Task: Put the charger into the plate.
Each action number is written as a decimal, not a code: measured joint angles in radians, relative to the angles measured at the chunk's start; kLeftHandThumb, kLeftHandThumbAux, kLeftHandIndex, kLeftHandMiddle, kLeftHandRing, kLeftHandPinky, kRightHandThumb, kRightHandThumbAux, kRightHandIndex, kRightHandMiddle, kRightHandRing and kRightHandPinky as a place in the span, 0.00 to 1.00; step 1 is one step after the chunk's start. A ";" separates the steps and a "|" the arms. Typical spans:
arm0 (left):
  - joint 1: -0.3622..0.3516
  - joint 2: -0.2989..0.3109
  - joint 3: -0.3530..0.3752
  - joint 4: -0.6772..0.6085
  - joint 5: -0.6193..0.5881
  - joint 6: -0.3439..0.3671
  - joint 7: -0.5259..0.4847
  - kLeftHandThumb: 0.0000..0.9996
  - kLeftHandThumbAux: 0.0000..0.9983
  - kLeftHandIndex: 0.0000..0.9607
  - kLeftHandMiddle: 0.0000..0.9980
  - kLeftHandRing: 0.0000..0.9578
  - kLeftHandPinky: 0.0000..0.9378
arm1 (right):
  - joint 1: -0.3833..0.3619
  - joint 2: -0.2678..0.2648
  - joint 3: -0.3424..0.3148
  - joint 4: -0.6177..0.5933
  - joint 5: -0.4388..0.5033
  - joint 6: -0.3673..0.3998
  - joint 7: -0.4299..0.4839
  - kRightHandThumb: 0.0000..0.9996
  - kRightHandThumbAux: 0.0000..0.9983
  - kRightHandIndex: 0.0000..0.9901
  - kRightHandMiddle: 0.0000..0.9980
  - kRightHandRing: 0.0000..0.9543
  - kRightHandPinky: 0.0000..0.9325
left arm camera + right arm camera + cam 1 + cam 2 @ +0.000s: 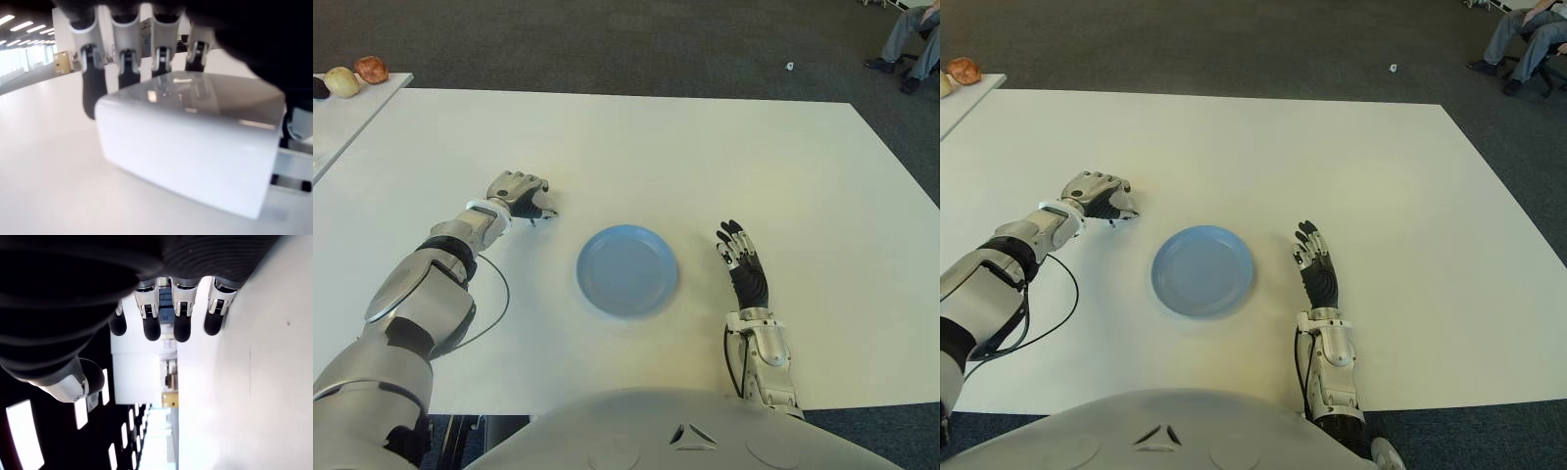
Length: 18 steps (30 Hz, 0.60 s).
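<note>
Left hand (519, 193) sits on the white table (705, 166), to the left of the blue plate (627, 270) and clear of it. In the eye views its fingers are curled down over something not visible from above. The left wrist view shows what: the white charger (195, 147) lies on the table surface under the hand, with the fingers (90, 88) reaching down behind its far side. Whether they actually press on it or just cage it, can't tell. The charger is on the table, not in the plate.

Right hand (744, 262) shows just right of the plate, fingers stretched out and apart, holding nothing.

Side table (342, 113) at the far left carries a few round food items (357, 74). A seated person's legs (913, 44) show at the top right corner.
</note>
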 measured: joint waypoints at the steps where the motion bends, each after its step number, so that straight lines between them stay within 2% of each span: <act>1: 0.000 0.000 0.000 0.000 0.000 0.002 0.000 0.74 0.62 0.46 0.67 0.71 0.69 | -0.002 0.001 -0.001 -0.002 -0.001 0.006 -0.007 0.00 0.54 0.00 0.06 0.04 0.02; 4: 0.003 -0.002 0.009 0.000 -0.007 0.007 0.000 0.74 0.67 0.46 0.72 0.76 0.79 | -0.006 0.001 -0.002 -0.010 -0.003 0.025 -0.020 0.00 0.56 0.00 0.05 0.03 0.01; 7: 0.011 -0.008 0.027 0.001 -0.029 0.008 -0.003 0.74 0.69 0.46 0.76 0.80 0.83 | -0.010 0.000 -0.003 -0.018 -0.003 0.045 -0.026 0.00 0.58 0.00 0.05 0.03 0.01; 18: 0.032 -0.021 0.089 -0.003 -0.078 -0.024 -0.028 0.74 0.70 0.46 0.82 0.86 0.86 | -0.015 -0.005 -0.003 -0.034 0.001 0.084 -0.025 0.00 0.58 0.00 0.05 0.03 0.02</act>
